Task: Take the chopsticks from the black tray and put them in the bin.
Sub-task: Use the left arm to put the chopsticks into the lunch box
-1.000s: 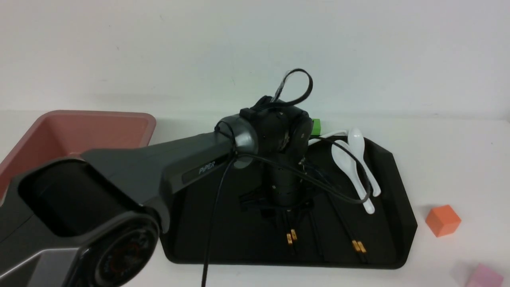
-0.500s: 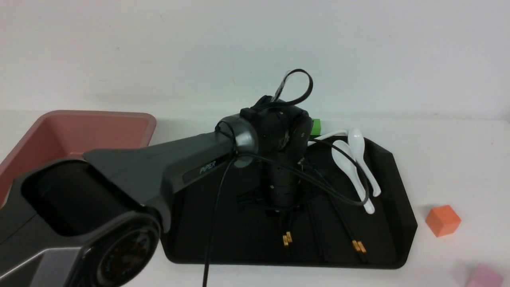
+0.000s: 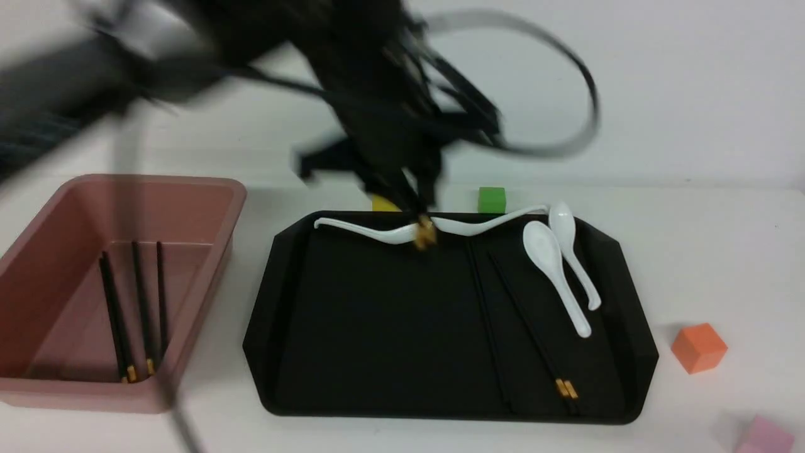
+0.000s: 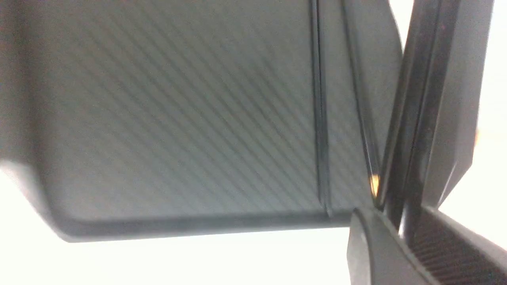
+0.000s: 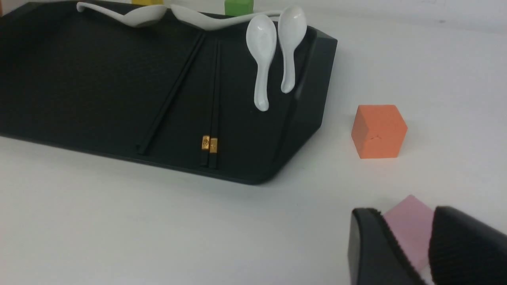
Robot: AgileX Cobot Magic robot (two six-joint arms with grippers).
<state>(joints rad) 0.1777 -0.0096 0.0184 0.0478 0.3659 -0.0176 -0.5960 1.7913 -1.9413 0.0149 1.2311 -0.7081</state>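
Lifted from the tray (image 3: 377, 314), the left gripper (image 3: 420, 217) now clasps chopsticks (image 3: 425, 234) at upper centre of the front view; other sticks (image 3: 487, 321) lie centre-right. Carry the bundle high and level toward the bin (image 3: 207, 296) at lower left, then lower before releasing.

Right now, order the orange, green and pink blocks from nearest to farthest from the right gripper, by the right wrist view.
1. Pink block, near right.
2. Orange block, right of the tray.
3. Green block, beyond the tray.
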